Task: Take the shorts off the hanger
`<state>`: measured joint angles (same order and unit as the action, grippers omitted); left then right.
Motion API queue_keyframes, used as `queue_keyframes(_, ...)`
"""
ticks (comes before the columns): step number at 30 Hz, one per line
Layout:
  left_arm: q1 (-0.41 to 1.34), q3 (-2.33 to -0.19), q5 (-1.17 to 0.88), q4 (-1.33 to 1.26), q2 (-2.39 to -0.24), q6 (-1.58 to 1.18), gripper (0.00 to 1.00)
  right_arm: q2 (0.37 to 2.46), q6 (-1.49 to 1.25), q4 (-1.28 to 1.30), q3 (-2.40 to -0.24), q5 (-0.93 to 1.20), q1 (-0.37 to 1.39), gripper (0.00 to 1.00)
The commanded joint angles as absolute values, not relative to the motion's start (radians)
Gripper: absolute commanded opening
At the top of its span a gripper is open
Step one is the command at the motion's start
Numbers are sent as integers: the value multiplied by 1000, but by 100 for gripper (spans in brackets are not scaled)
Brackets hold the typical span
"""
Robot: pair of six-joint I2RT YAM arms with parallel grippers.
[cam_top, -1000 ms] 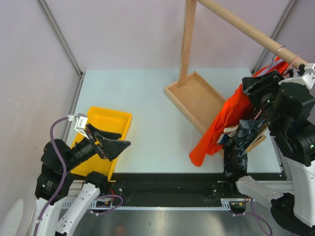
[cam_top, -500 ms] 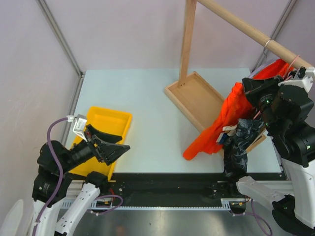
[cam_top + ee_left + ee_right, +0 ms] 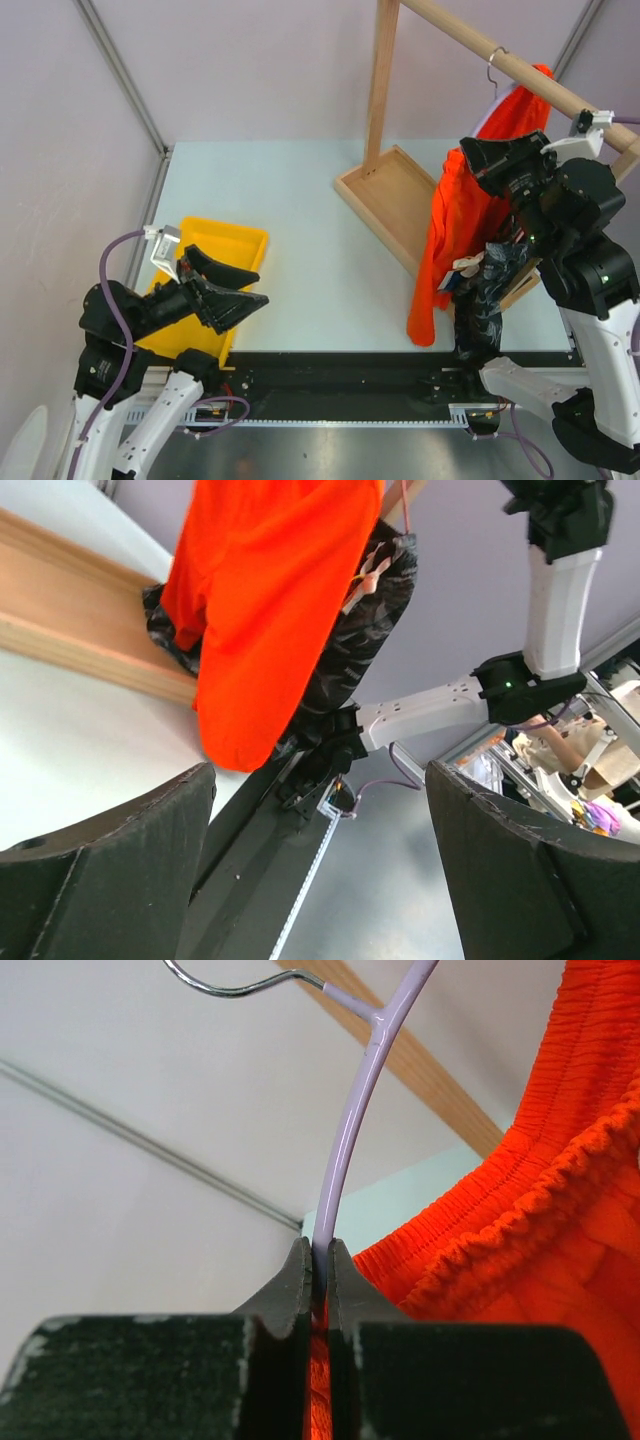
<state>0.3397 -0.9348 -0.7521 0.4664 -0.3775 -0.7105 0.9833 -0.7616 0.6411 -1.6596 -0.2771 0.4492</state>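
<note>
The orange shorts point(image 3: 455, 215) are hanging in a long drape at the right of the table point(image 3: 280, 190), the elasticated waistband bunching up high beside the lilac hanger point(image 3: 350, 1140) and the loose lower end dangling down toward the table's near edge; whether that end is touching the surface cannot be told. The dark shorts point(image 3: 485, 300), mottled grey, are hanging just beside and partly behind the orange pair on the near right side, with a pale clip point(image 3: 467, 266) showing where the two garments are meeting. The hanger's metal hook is sitting over the wooden rail point(image 3: 470, 40), which is running diagonally from the upright post toward the right. The right gripper point(image 3: 318, 1260) is clamping the hanger's thin lilac wire between its jaws, which are pressing together on it, with orange fabric lying against the right-hand finger. Below the rail, the stand's wooden base tray point(image 3: 395, 200) is lying on the table, the orange pair partly overhanging its right end. Well apart at the near left, the left gripper point(image 3: 255, 285) is hovering above the inner edge of a yellow tray point(image 3: 225, 245), its jaws standing wide apart and holding nothing, its wrist camera looking across at both garments.
</note>
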Motion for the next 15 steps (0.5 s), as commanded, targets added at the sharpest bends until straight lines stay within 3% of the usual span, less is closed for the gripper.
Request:
queue_keyframes(1,333,-939,-784,345,-434,-752,91,997,-695,396,-1657,-169,477,0)
queue_keyframes(4,359,-986,-767,310,-517,-743,91,996,-692,328,-1611,-170,538,0)
queue_keyframes(7,505,-1081,-675,281,-605,-717,91,1015,-669,282,-1585,-248,661,0)
queue_keyframes(10,723,-1181,-491,288,-717,-646,91,1035,-606,259,-1585,-429,840,0)
queue_keyframes(15,1102,-1337,15,385,-886,-473,90,1057,-574,224,-1566,-682,1096,0)
